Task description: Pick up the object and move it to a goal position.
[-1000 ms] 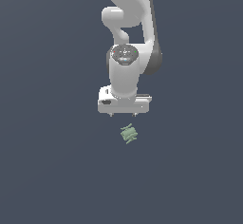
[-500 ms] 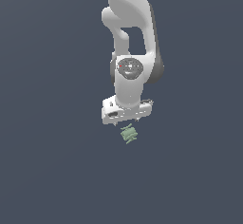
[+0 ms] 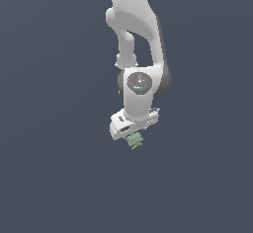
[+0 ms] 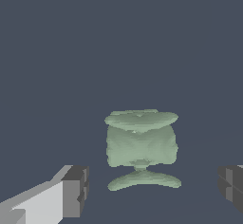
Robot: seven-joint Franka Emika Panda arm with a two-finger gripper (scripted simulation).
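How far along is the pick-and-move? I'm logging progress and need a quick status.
Done: the claw sits right above the pale green object. In hand: the wrist view shows the object between the open fingers, with gaps on both sides, so nothing is gripped. Left: closing, lifting and carrying it to the goal, which isn't visible.
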